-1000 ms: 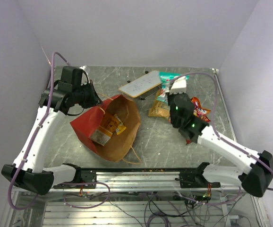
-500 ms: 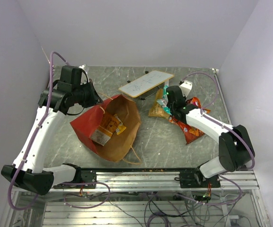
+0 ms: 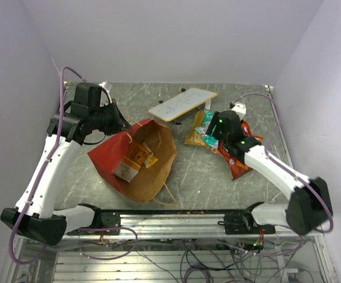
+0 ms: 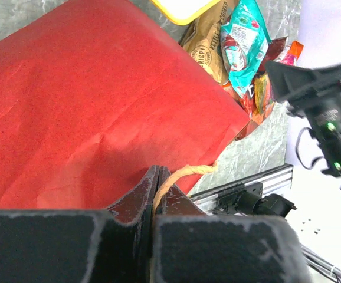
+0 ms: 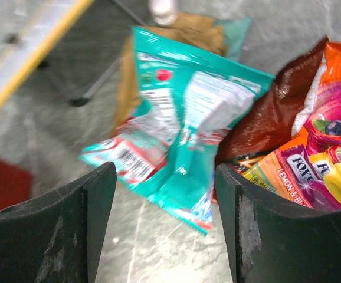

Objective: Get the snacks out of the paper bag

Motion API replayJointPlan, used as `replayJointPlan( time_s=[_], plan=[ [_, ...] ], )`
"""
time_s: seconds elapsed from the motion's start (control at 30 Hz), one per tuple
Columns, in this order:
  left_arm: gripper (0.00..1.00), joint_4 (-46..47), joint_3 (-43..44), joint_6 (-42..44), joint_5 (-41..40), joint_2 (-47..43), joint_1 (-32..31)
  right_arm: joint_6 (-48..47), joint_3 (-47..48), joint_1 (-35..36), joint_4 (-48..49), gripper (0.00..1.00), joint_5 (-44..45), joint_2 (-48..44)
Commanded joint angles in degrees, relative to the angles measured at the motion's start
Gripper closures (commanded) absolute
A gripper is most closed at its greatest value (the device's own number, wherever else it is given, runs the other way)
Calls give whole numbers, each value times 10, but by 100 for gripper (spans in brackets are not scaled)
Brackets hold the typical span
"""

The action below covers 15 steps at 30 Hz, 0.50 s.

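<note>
- Two arms share the top external view. The left gripper (image 3: 121, 125) is at the far rim of the paper bag (image 3: 107, 158), but from here I cannot tell how its jaws stand.
- That bag lies on its side in the left half of the table (image 3: 194, 180), with its brown inside showing. Two orange-yellow packets (image 3: 138, 154) lie inside it.
- Near the far right corner, the right gripper (image 3: 210, 137) hangs over a heap of snacks. The heap includes a gold-brown pack (image 3: 194, 138) and a red chip bag (image 3: 239, 166).
- A white board (image 3: 182, 104) stands tilted by the far edge, just beside the heap.
- From the left wrist, the left gripper's jaws are pressed together on the bag's string handle (image 4: 185, 172). The red outside of the bag fills most of this view.
- Beyond the bag's corner lie the gold-brown pack and a teal packet (image 4: 244, 38), with the right arm (image 4: 324, 103) above them.
- From the right wrist, the right gripper (image 5: 166, 180) stands wide apart with nothing held, and its fingers (image 5: 94, 224) touch no packet.
- The teal packet lies on the table below the gap. A dark red packet (image 5: 271, 118) and a multicoloured candy pack (image 5: 312, 171) are just to its right.
</note>
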Motion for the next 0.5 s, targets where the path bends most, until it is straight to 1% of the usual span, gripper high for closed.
replayJointPlan(
  time_s=[0.0,0.13,0.27,0.4,0.47],
  plan=[
    [93,24,-13,-11,26,-15,5,-58,-32,1,37,32,-122,-112],
    [93,26,-25,-16,23,-33,4,-136,-51,10,87,31,-235,-177],
    [93,6,-16,-9,17,-38,4,-192,-56,83,144,30,-309,-202],
    [93,18,-30,-14,18,-53,4,-222,-30,222,163,29,-281,-159],
    [93,20,-34,-16,24,-54,4,-230,-34,288,204,29,-263,-134]
  ],
)
